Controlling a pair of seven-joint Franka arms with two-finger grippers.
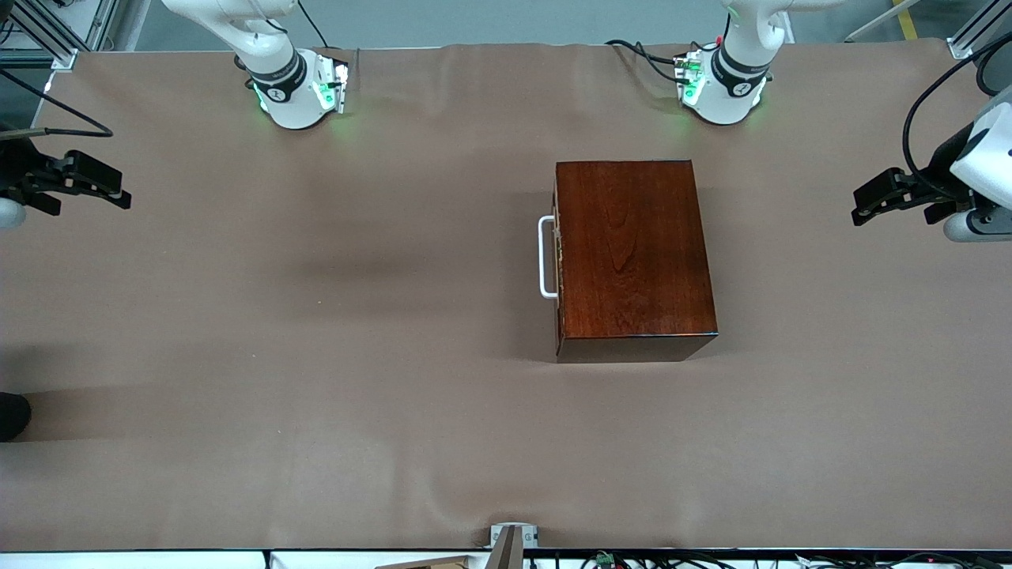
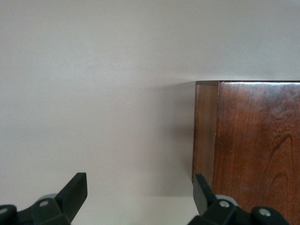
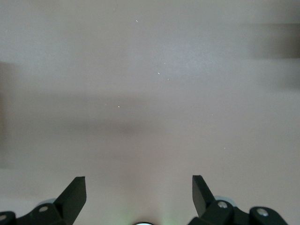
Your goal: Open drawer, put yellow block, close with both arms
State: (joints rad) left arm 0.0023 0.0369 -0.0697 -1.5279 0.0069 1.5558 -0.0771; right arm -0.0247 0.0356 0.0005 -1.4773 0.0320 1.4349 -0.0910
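While both arms are waiting apart, the left gripper (image 1: pixel 862 207) is hanging with fingers spread over the table (image 1: pixel 316 356) at its own end, empty. Likewise the right gripper (image 1: pixel 118 194) is hovering spread and empty. Between them the wooden box (image 1: pixel 632 253) is sitting, its drawer (image 1: pixel 558 261) shut, white handle (image 1: pixel 544 257) facing the right arm's end.

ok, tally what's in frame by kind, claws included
Wooden box with shut drawer: 1
White loop handle: 1
Claws: 2, left claw at its end of the table, right claw at the other, both open, both empty
Yellow blocks: 0 visible
Total: 4
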